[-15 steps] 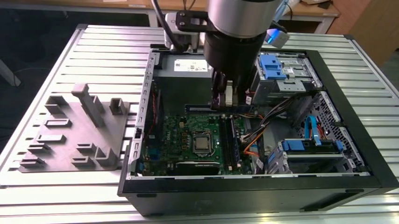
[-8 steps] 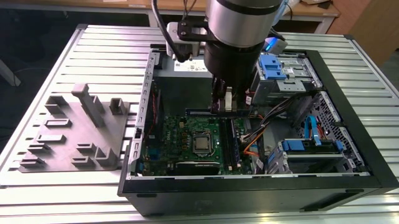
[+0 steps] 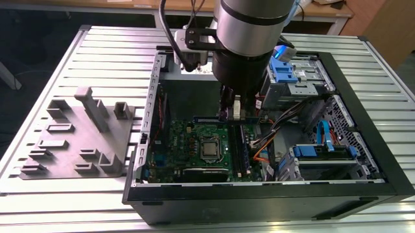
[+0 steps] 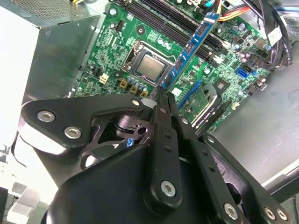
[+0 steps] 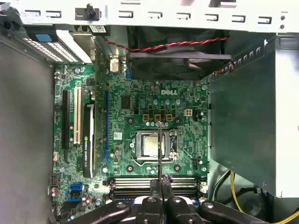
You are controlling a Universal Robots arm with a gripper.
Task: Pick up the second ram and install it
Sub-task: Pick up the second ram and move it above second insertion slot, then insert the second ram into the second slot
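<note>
My gripper [image 4: 161,95] is shut on the second ram [image 4: 191,46], a long thin blue module with small black chips that sticks out from between the fingertips. In the first wrist view the ram [image 5: 160,144] shows edge-on as a thin line, held by the gripper [image 5: 160,186] over the processor [image 5: 147,145] and the dark memory slots [image 5: 135,184]. The exterior view has the gripper [image 3: 232,112] low inside the open computer case [image 3: 259,194], hanging over the green motherboard [image 3: 188,145]. The ram is clear of the slots [image 4: 159,14].
A grey holder tray [image 3: 77,141] with upright slabs lies at the exterior view's left. Inside the case are a grey power supply [image 5: 247,126], a fan [image 5: 177,60], a graphics card [image 5: 88,140], blue drive brackets [image 3: 285,73] and loose cables [image 3: 266,145].
</note>
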